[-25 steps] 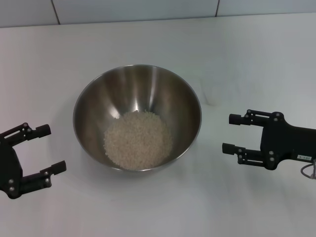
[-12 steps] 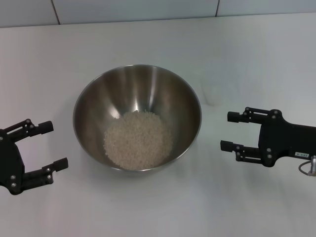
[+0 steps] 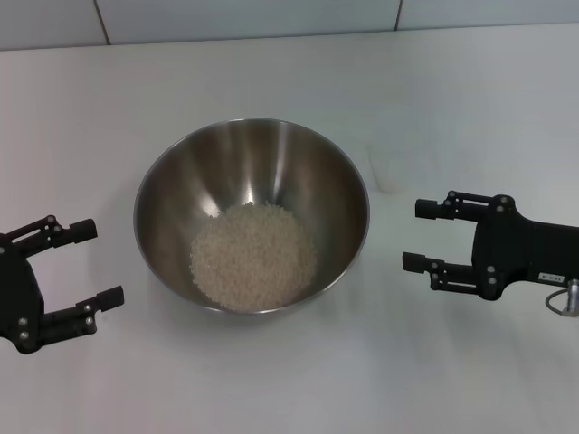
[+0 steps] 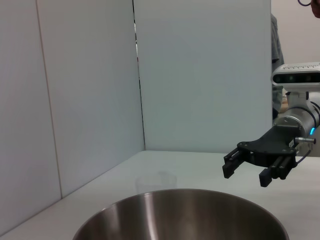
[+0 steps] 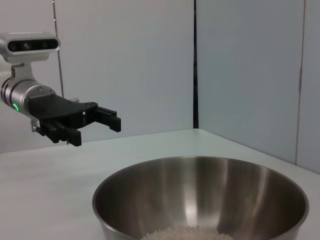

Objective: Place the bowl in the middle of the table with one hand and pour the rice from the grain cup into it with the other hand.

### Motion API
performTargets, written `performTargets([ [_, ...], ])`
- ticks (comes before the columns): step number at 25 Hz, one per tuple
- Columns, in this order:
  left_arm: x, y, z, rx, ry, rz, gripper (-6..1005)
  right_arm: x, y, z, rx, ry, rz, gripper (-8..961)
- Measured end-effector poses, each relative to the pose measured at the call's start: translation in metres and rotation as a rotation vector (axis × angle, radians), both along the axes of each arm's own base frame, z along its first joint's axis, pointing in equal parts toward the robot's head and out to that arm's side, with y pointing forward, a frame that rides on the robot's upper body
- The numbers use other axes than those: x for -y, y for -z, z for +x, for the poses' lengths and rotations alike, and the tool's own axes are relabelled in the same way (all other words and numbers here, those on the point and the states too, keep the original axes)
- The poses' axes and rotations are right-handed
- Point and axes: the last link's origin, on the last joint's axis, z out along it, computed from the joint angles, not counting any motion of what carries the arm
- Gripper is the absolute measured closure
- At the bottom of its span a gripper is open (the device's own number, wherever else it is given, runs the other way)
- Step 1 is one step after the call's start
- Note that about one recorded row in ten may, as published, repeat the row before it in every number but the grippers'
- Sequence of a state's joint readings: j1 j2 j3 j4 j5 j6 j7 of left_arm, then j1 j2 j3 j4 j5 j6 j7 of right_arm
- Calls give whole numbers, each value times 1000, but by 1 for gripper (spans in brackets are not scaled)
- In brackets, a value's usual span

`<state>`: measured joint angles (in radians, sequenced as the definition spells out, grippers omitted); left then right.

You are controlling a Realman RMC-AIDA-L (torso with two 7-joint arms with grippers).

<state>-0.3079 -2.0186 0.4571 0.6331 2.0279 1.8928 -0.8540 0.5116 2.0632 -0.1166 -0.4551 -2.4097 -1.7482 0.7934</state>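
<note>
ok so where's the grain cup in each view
Head view: the grain cup stands empty on the table, right of the bowl, beyond the right tool.
Left wrist view: faint cup just behind the bowl rim.
Right wrist view: not in it.
Shared landmark: the bowl.

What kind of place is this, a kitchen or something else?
Probably a robot test bench, not a kitchen: a plain white tabletop, bare pale partition panels around it, and only a clear cup and a steel mixing bowl of rice between two black grippers.
</note>
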Motion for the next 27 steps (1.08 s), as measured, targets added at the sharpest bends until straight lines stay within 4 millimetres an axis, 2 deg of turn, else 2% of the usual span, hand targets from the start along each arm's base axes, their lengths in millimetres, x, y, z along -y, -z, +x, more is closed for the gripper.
performTargets([
  [27, -3, -1, 3, 0, 5, -4, 208, -1, 3, -1, 11, -5, -12, 261],
])
